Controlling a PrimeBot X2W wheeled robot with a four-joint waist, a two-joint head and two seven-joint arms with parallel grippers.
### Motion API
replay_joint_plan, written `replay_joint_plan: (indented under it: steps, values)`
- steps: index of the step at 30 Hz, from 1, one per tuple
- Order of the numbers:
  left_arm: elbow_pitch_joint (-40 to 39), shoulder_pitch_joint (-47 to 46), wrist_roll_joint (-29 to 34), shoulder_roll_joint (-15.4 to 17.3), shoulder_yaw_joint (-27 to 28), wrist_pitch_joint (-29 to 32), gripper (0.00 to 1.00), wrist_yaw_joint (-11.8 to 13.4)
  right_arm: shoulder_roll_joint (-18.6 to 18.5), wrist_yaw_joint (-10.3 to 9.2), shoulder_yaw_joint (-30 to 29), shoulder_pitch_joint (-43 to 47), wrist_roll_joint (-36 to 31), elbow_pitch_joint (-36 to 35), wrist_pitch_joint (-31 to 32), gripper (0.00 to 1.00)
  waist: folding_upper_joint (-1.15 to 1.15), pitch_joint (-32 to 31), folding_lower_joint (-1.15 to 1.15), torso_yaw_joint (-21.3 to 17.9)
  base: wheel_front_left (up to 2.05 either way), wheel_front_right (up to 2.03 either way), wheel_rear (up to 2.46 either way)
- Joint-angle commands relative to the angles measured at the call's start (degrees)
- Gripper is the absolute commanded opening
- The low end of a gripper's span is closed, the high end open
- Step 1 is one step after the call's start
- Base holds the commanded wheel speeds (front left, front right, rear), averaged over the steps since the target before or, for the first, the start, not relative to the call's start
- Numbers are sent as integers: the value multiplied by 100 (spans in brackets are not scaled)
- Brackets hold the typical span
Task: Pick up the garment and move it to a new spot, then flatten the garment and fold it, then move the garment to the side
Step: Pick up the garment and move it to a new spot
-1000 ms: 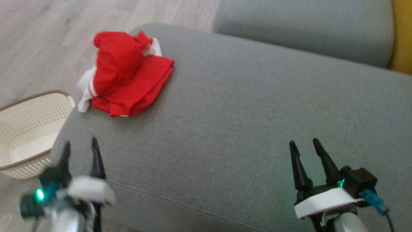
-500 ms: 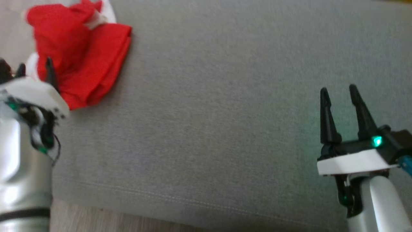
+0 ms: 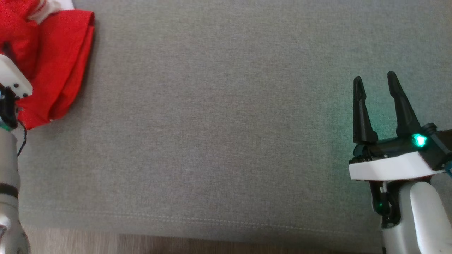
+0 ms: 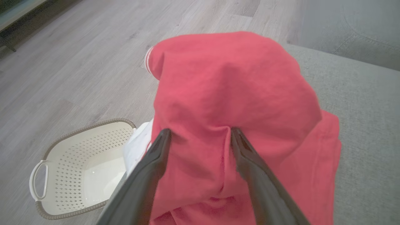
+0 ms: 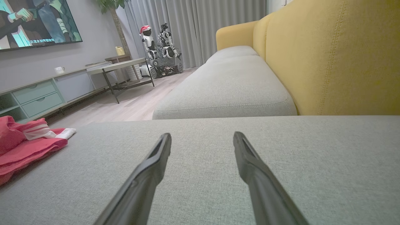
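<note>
Sofa cushion (image 3: 226, 123): garment (image 4: 237, 78) bunched against left hand (image 4: 200, 130) (spread, seemingly touching).

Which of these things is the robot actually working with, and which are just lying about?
Job: red garment; left tool, open against it; grey seat cushion beneath.
Lying about: white basket; television; low table.

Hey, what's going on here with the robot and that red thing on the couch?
The robot is going for a crumpled red garment at the edge of a grey sofa cushion. Its left claw is open, with its fingers straddling a fold of the fabric, not yet closed on it. The right claw is open too, over bare cushion well away from the garment. A white basket sits on the floor beside the sofa.
</note>
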Motion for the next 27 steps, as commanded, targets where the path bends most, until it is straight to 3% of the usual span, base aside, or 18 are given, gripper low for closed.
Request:
replay_joint_plan:
  steps: [1,2,3,9,16,23,27]
  values:
    - [33,-298,30,398,100,-52,100,39,-34,-4,144,-128,-48,-240,24,100,0,85,0,-64,0,0,0]
    - [134,-351,27,400,93,-70,19,45,-38,-4,141,-130,-47,-242,24,100,0,91,0,-71,0,0,0]
    - [216,-389,37,404,74,-118,0,46,-41,-4,141,-128,-46,-236,20,100,0,83,0,-77,0,0,0]
    - [348,-528,150,388,-94,-895,0,-40,-36,-4,144,-75,-42,-107,-25,100,0,-168,0,-31,0,0,0]
    - [-95,-667,115,243,-155,-2051,0,-228,-26,-4,135,-21,38,202,-233,100,0,-831,0,-32,0,0,0]
    - [-1181,-506,76,-206,-373,-2204,0,-438,-23,-4,191,58,386,469,-470,100,0,-1419,0,-221,0,0,0]
    - [-1692,-317,134,-543,-703,-1941,0,-512,-22,-4,279,77,489,573,-535,100,0,-1615,0,-438,0,0,0]
